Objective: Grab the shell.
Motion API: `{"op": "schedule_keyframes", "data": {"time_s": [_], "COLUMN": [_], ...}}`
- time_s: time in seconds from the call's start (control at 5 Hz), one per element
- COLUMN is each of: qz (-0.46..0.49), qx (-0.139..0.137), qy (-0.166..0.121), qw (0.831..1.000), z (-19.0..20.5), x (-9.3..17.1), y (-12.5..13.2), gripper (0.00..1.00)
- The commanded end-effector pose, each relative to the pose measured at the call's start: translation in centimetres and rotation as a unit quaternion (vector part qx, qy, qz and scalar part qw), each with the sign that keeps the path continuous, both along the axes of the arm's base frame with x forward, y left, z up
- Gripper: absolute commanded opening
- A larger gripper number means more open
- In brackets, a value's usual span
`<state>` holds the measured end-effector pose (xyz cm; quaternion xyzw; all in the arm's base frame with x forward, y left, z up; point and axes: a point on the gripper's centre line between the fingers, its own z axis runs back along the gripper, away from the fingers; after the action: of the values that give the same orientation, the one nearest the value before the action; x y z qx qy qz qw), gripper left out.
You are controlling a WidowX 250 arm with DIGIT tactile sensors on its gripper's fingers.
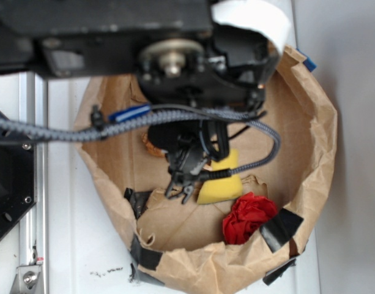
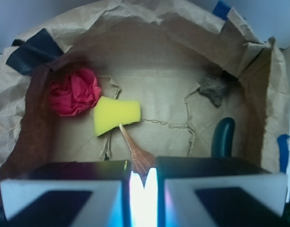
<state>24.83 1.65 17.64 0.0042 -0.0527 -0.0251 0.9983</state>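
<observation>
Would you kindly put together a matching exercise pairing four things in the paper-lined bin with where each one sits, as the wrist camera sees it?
Things:
1. shell
2. yellow sponge
3. red cloth
4. brown rock

Places:
A. crumpled by the bin's left wall
B. far right, near the back wall
C. beyond the gripper fingers, its thin point toward the sponge
D. mid-floor, just right of the cloth

Pairs: 1-C, 2-D, 3-A, 4-B
</observation>
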Motion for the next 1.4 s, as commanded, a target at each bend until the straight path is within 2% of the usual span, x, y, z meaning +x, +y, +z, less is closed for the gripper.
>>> {"op": "schedule_keyframes", "data": {"time_s": [0.0, 0.2, 0.6, 1.2], "qz": [-0.040, -0.089, -0.151, -0.243], "qx": [-0.012, -0.015, 0.004, 0.043], "qy": [-0.026, -0.022, -0.038, -0.055], "qw": [0.999, 0.996, 0.988, 0.967], "z": [1.5, 0.6, -1.6, -5.8], "x": [1.6, 1.5, 0.9, 0.1], "y": [-0.3, 0.0, 1.0, 0.6], "gripper": [1.00, 1.00, 1.00, 1.00]}}
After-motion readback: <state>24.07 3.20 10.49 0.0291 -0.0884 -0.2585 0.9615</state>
